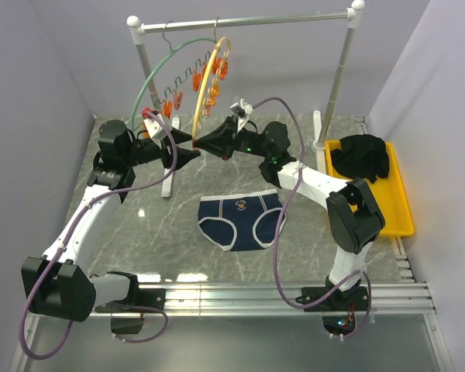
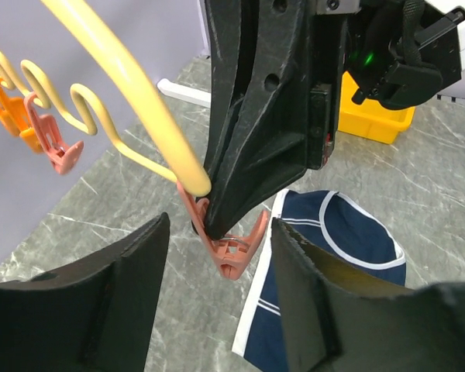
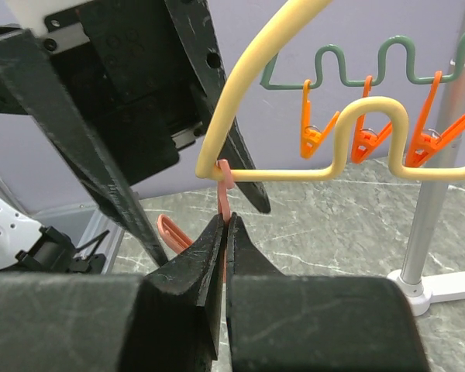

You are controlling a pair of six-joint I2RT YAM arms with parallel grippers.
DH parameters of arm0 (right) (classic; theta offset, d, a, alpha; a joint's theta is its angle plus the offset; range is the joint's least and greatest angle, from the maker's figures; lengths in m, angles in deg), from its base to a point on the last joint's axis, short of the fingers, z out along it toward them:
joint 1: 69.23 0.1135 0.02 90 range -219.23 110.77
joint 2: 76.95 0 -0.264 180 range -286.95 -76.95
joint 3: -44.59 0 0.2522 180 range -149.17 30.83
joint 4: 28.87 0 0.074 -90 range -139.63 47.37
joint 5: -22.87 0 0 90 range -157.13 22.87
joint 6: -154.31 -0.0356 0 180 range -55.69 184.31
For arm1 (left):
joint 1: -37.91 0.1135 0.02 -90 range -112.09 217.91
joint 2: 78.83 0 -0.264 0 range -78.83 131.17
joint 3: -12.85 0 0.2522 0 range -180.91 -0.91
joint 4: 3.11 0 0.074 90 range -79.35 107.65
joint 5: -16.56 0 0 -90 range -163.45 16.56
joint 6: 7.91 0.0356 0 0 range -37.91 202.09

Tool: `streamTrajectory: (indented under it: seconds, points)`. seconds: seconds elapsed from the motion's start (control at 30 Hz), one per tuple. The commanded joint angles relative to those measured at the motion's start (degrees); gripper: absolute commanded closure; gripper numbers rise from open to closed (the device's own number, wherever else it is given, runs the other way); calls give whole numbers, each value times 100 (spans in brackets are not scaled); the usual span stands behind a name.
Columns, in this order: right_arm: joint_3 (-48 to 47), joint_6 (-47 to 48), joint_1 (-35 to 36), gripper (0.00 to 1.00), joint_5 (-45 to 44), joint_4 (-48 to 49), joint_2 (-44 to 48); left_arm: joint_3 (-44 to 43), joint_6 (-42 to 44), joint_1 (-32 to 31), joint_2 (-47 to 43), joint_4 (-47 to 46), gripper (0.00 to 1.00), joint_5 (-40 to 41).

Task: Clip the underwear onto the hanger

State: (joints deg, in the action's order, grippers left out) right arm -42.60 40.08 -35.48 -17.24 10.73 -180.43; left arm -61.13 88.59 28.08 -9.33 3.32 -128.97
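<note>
- Top external view: the underwear (image 1: 240, 221) lies spread flat on the counter (image 1: 139, 225), on the near side of the yellow hanger (image 1: 204, 93) hanging from the rail.
- The right pincer (image 3: 225, 226) is pinched tight on a pink clip (image 3: 224, 177) at the hanger's end.
- The left pincer (image 2: 219, 232) gapes wide, one finger on either side of that clip.

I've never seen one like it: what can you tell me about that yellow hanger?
The yellow hanger is a plastic-looking arc with a wavy lower bar, hung by a metal hook from the white rail beside a green hanger. Orange clips dangle from the bar. At its low tip hangs a pink clip, which the right gripper pinches; the left gripper is open close by.
</note>
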Motion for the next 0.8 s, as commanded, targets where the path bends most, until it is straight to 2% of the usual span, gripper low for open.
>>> streamTrajectory:
  seconds: [0.0,0.17,0.4,0.53,0.67,0.77]
  points:
    - [13,-12,-62,100,74,394,364,-253,-8,16,47,-312,41,-266]
    - [-5,14,-53,100,65,377,329,-288,-237,7,82,-479,45,-353]
    - [30,15,-54,100,74,394,320,-305,-431,7,64,-656,41,-371]
    - [74,-29,-54,100,65,438,337,-341,-378,7,99,-559,48,-406]
    - [83,-64,-62,100,82,464,346,-384,-325,7,161,-436,61,-476]
    - [48,-82,-54,100,74,482,346,-411,-255,7,187,-357,60,-538]
